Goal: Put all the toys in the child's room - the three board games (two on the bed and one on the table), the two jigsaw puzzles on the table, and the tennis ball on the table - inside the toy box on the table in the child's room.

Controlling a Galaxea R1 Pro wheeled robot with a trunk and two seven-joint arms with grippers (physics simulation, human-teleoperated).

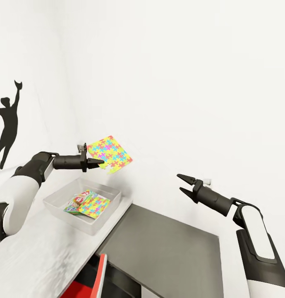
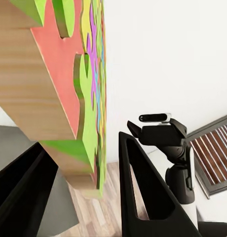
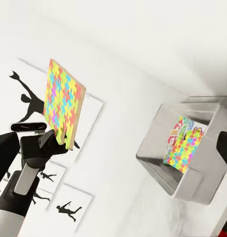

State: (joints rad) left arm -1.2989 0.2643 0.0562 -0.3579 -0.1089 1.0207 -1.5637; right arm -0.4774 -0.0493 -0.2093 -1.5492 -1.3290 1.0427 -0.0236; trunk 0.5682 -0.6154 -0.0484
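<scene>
My left gripper (image 1: pixel 97 162) is shut on the edge of a colourful jigsaw puzzle (image 1: pixel 109 154), holding it tilted in the air above the far side of the clear toy box (image 1: pixel 55 198). Up close, the puzzle's wooden edge (image 2: pixel 68 74) sits between the black fingers (image 2: pixel 143 197). In the box lie a second jigsaw puzzle (image 1: pixel 94 206) and a board game (image 1: pixel 77 201). The right wrist view shows the held puzzle (image 3: pixel 64 101), the left gripper (image 3: pixel 50 140) and the box (image 3: pixel 160 160) holding the flat puzzle (image 3: pixel 185 150). My right gripper (image 1: pixel 182 183) hangs open and empty, well right of the box.
The box stands on a white table (image 1: pixel 34 256) against the wall corner. A lower dark grey surface (image 1: pixel 167 248) lies to the right, with a red object (image 1: pixel 101 269) at its near edge. Black silhouette pictures (image 1: pixel 8 120) hang on the left wall.
</scene>
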